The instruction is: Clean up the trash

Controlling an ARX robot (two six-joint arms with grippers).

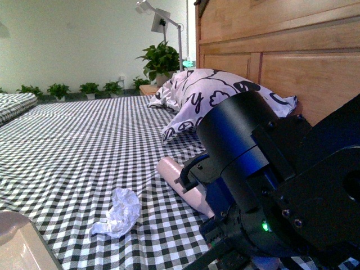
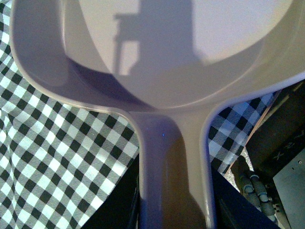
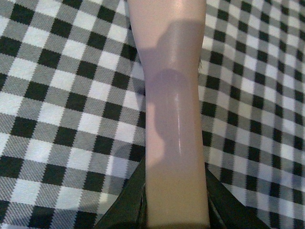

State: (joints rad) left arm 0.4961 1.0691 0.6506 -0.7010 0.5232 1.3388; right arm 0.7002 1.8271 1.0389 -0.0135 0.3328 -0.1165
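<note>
White tissue wad (image 1: pixel 119 212) on checked sheet (image 1: pixel 84 146); pillow (image 1: pixel 214 98) lettering shows a 'y'.

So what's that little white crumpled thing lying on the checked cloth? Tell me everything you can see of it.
The crumpled white wad looks like thin tissue paper, scrunched into an irregular lump with soft folds, bluish shadows in its creases and a flatter tail trailing toward the camera. It lies loose on the black-and-white checked cloth, near the front edge of the front view. Nothing grips or touches it but the cloth. The pinkish handle is held nearby, apart from it, and the printed pillow is far behind.
</note>
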